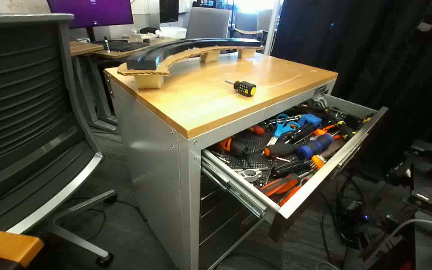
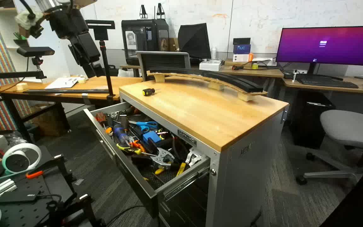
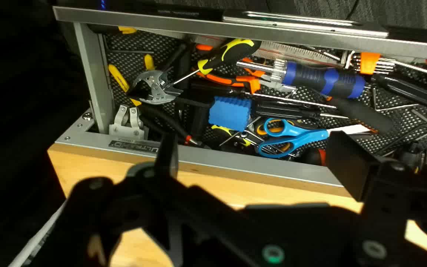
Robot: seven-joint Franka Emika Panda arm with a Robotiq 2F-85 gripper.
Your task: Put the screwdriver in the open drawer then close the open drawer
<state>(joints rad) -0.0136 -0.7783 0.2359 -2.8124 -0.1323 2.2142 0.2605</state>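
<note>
Wooden worktop (image 1: 197, 105) bears screwdriver (image 1: 245, 89); empty fingers (image 3: 348, 165) gape wide.

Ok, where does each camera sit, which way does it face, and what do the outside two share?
Wrist view: close behind the open gripper, which enters from the bottom; looks down into the open drawer.
In an exterior view: off a front corner of the cabinet, looking across it, dark curtain at right; gripper at upper right.
In an exterior view: off a front corner, facing the whiteboard; gripper at upper left.
Both exterior views share the screwdriver, the wooden top and the open drawer.
</note>
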